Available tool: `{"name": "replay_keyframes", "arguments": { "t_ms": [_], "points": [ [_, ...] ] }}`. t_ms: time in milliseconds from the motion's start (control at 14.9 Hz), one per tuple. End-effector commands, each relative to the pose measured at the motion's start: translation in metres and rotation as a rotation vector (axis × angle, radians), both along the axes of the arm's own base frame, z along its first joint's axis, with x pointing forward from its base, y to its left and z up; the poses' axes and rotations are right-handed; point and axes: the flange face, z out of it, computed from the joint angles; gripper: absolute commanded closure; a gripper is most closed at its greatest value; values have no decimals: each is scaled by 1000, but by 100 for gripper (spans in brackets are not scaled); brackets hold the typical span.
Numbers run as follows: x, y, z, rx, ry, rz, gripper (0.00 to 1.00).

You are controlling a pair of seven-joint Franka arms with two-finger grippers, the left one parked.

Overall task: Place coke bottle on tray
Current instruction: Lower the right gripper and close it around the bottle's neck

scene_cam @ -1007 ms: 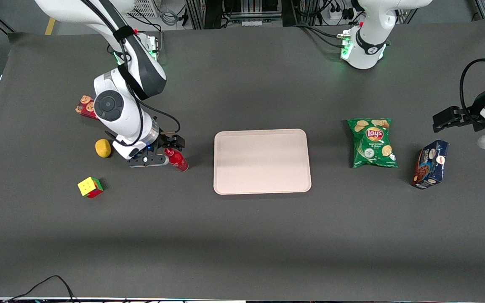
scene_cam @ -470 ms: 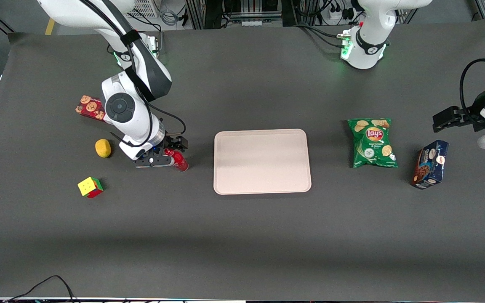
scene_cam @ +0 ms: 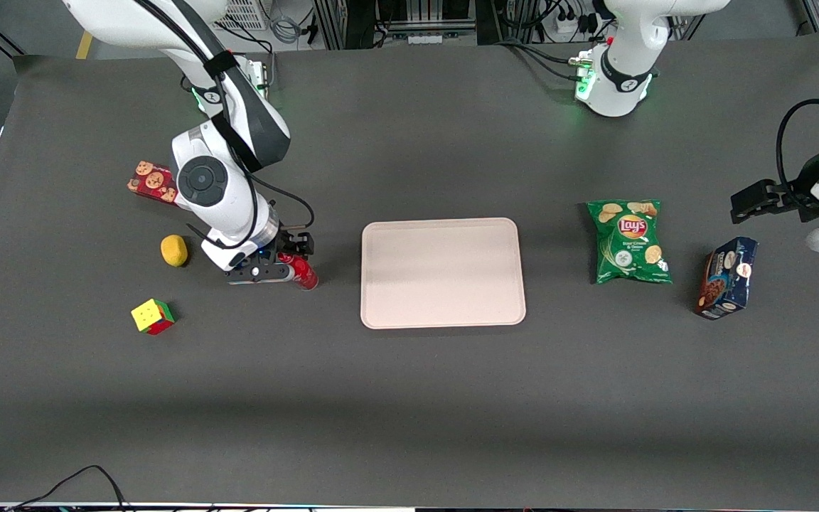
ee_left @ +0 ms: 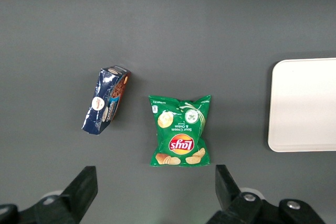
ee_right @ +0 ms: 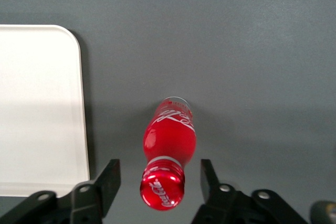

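The coke bottle (scene_cam: 301,272) is all red and stands upright on the dark table, beside the tray's short edge toward the working arm's end. In the right wrist view the coke bottle (ee_right: 168,145) shows its cap toward the camera. My gripper (scene_cam: 290,261) is open over the bottle, and in the right wrist view the gripper (ee_right: 160,179) has one finger on each side of the cap with a gap on both sides. The pale pinkish-beige tray (scene_cam: 443,272) lies flat mid-table, and the tray (ee_right: 37,108) also shows in the right wrist view.
A yellow fruit (scene_cam: 173,250), a puzzle cube (scene_cam: 152,316) and a red cookie box (scene_cam: 148,180) lie toward the working arm's end. A green chips bag (scene_cam: 628,242) and a blue box (scene_cam: 727,276) lie toward the parked arm's end.
My gripper has barely moved and now straddles the bottle's cap. The bottle has not moved.
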Motion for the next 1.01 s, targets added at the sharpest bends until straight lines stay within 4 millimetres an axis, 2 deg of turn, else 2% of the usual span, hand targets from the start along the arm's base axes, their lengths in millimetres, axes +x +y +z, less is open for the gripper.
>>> {"name": "replay_keyframes", "arguments": {
  "t_ms": [0, 201, 403, 470, 604, 739, 940],
  "points": [
    [-2, 2, -3, -9, -20, -7, 43],
    [-2, 3, -3, -8, -21, -4, 64],
    [-2, 3, -3, -8, -21, -4, 95],
    [-2, 1, -2, -10, -23, -3, 100],
    [-1, -1, 2, -15, -28, -2, 100],
    [0, -3, 15, -22, -29, -3, 100],
    [6, -3, 60, -37, -23, -7, 100]
  ]
}}
